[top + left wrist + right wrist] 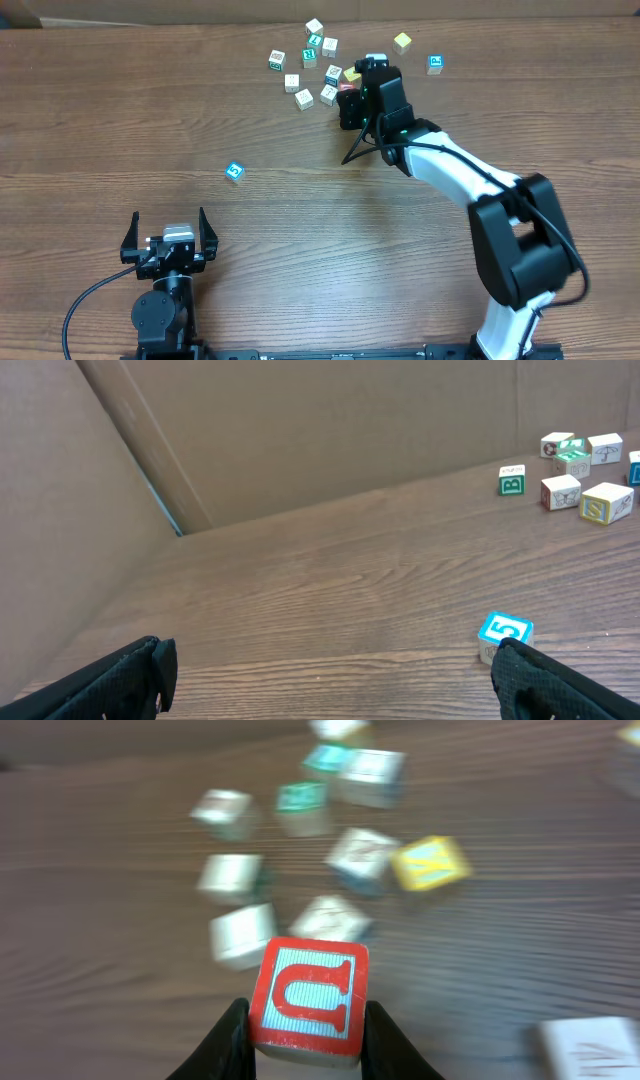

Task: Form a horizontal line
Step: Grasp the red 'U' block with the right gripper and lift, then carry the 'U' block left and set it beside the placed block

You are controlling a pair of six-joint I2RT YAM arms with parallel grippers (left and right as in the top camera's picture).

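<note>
The right gripper (308, 1045) is closed on a small red-edged wooden cube with a red letter U (308, 995), which is pinched by two opposite side faces between the black fingers (232, 1042). The cube is held at the edge of the loose cluster of white, green-marked and yellow letter cubes (305, 98), near the far edge of the wooden table (120, 110), right of centre. No horizontal line is formed yet. It is judged that the cube should be lifted clear of its neighbours, kept square to the table edge, and set down flat on open wood. A lone blue-marked cube (234, 172) lies well apart, toward the middle. The left gripper (169, 218) is parked wide open at the near edge.
</note>
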